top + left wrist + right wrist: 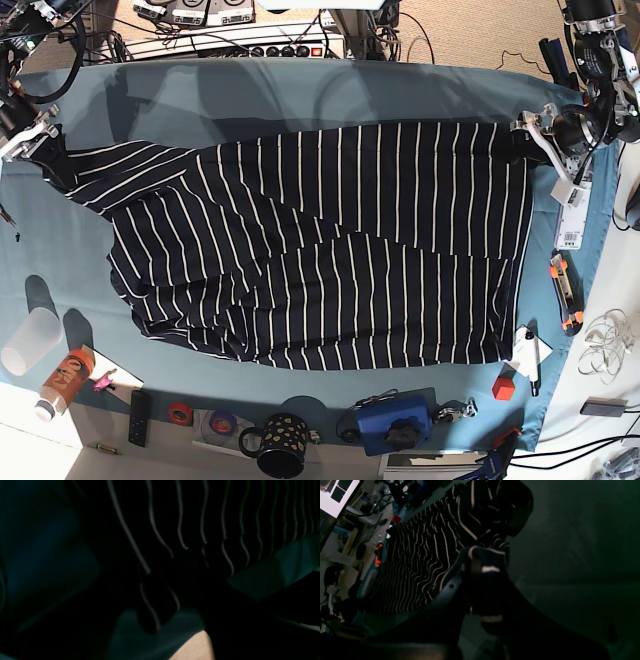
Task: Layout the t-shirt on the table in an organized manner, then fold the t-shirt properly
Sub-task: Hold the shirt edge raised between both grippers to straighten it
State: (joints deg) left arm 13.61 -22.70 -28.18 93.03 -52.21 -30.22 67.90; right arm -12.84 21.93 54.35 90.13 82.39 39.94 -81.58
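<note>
The t-shirt (pixel 320 250) lies spread across the middle of the table (pixel 300 95), its stripes running from far edge to near edge. Its body is wide and fairly flat, with a diagonal fold crossing the middle and a rumpled hem toward the near left.

The right gripper (pixel 38 135) is at the table's left edge in the base view, clamped together on the shirt's stretched-out corner there. In the right wrist view the dark striped cloth bunches between its fingers (pixel 482 562), and the rest of the shirt (pixel 420 562) stretches away over the table (pixel 570 542).

The left gripper (pixel 530 135) is at the shirt's far right corner in the base view, near the table's right edge. The left wrist view is very dark: striped cloth (pixel 200 517) fills most of it and patches of table (pixel 282 565) show beside it. I cannot tell whether these jaws are apart or pinching the cloth.

Along the near edge stand a spotted mug (pixel 280 442), a blue device (pixel 392 420), a tape roll (pixel 179 411) and a remote (pixel 140 417). A clear cup (pixel 28 340) and an orange bottle (pixel 62 382) sit at the near left corner. An orange-handled tool (pixel 566 292) lies by the right edge.
</note>
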